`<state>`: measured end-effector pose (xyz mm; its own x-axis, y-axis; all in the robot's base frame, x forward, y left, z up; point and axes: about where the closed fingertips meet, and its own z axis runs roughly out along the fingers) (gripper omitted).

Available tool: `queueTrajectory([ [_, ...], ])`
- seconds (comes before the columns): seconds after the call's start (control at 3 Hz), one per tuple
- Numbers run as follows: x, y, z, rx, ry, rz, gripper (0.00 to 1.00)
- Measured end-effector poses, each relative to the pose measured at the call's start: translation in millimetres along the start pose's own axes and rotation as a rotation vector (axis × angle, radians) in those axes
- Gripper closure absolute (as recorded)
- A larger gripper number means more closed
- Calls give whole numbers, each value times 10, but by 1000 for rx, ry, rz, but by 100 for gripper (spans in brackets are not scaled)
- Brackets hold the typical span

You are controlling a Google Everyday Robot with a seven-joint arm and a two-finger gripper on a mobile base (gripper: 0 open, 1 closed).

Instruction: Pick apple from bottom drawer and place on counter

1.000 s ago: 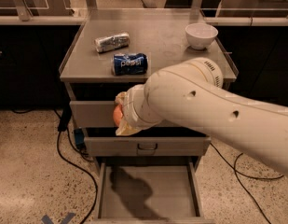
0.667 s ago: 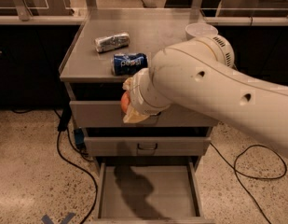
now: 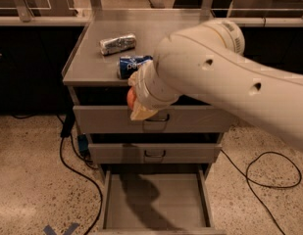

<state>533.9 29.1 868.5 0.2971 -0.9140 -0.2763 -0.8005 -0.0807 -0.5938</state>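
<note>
The gripper (image 3: 136, 101) clasps the apple (image 3: 130, 98) at the counter (image 3: 87, 65) edge — blue can (image 3: 134, 65), silver can (image 3: 117, 44) on top — bottom drawer (image 3: 156, 204) open over speckled floor (image 3: 28, 170).

We see gripper (image 3: 137, 103) holding apple (image 3: 130, 98) before top drawer (image 3: 200, 119), just under counter (image 3: 87, 67) front edge. On counter: Pepsi can (image 3: 133, 65) near front, second can (image 3: 117, 44) behind it, leftward. Bottom drawer (image 3: 161, 204) pulled out below.

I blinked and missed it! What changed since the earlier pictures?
The gripper, holding the apple, rose slightly rightward toward the counter edge; the arm now hides the white bowl. The Pepsi can, silver can and open bottom drawer stayed put.
</note>
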Motion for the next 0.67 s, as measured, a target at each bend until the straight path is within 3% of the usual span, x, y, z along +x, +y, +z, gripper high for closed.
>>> queueTrajectory([
  [0.67, 376, -738, -126, -19, 60, -65, 100],
])
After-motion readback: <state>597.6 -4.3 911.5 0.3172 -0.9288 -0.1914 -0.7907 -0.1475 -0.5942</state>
